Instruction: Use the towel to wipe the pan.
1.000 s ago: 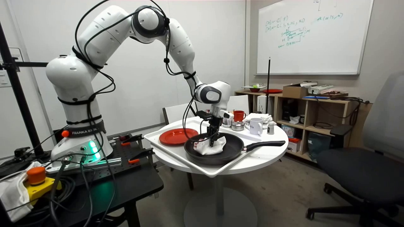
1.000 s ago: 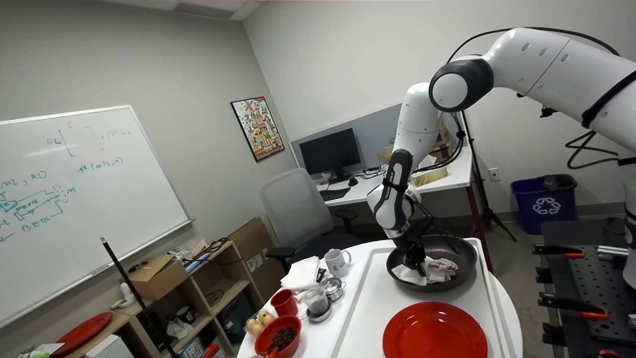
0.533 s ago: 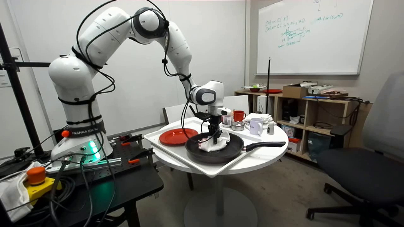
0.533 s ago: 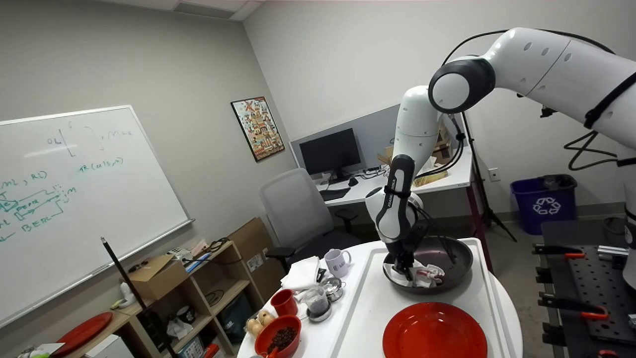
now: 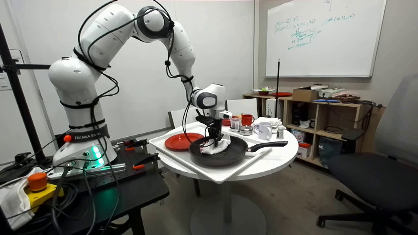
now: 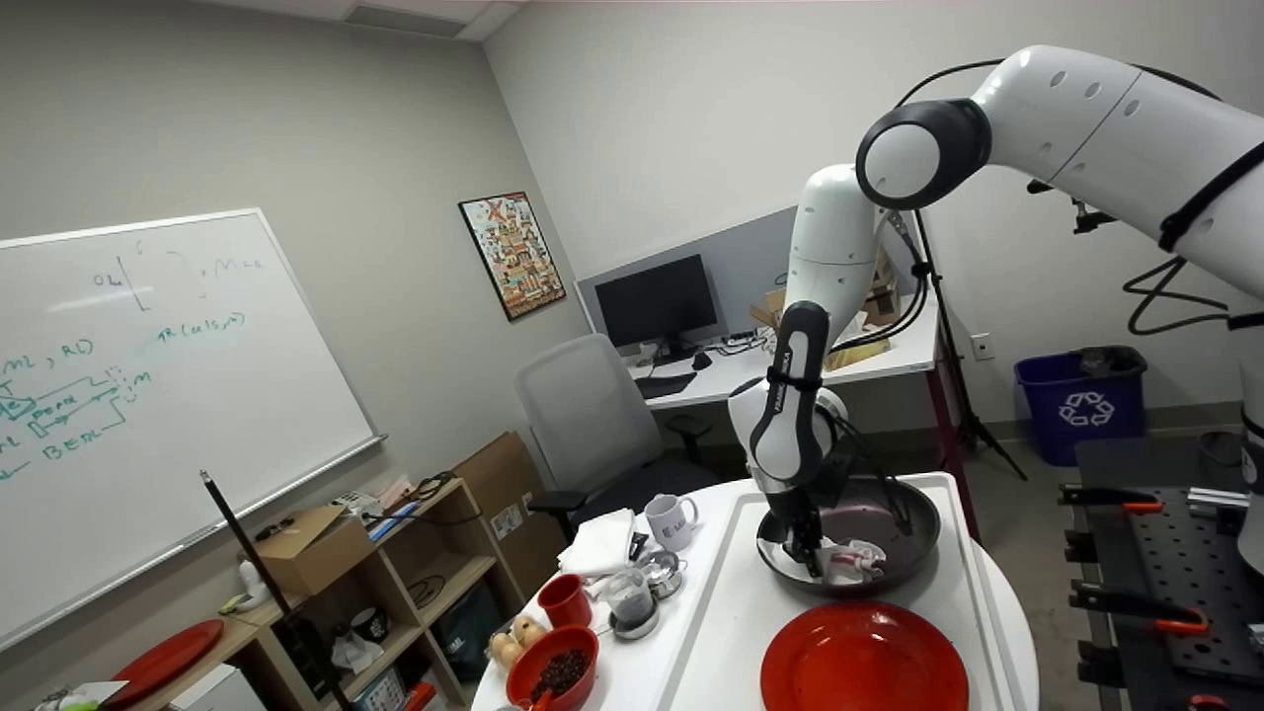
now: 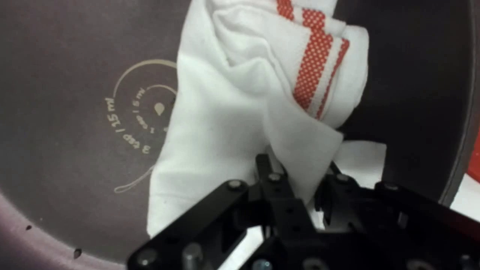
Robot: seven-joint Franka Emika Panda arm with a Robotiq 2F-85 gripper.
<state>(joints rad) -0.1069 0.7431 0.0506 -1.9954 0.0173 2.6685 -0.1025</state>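
Right down in the black pan [image 5: 233, 153], a fold of the white towel [image 7: 221, 127] is pinched between the fingers of the gripper [image 7: 299, 165]! In the wrist view the towel's red-striped part is bunched just past twelve o'clock from there, and printed markings [image 7: 159, 108] on the pan's floor, partly covered by cloth, are seen towards ten. In an exterior view the pan is set on the white tray [image 5: 181, 156], its handle [image 5: 269, 145] aimed at three o'clock; the red plate [image 5: 184, 141] is placed just beside it, towards ten.
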